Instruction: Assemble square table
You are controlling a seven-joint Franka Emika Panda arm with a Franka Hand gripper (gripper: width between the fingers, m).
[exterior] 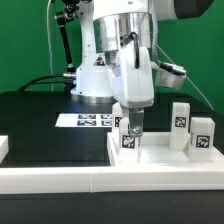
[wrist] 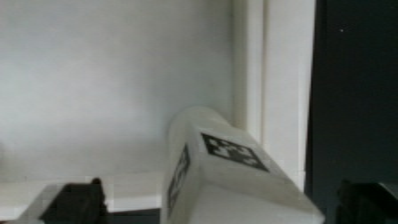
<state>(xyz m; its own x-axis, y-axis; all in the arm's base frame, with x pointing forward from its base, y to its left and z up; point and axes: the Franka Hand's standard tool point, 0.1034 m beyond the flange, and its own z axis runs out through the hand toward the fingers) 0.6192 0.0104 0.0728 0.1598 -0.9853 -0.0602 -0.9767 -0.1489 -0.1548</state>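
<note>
Claw [exterior: 133,128] spread wide around tagged leg [exterior: 130,138], near tabletop rim [exterior: 150,160].

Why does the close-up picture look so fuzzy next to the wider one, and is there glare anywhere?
Wrist view: soft all over; the leg and its tag are blurred, and the end effector fingers are dark smudges at the edge. Exterior view: sharper and evenly lit, no harsh glare; the tags on the legs read clearly, and the white tabletop looks bright with only faint shadows.
</note>
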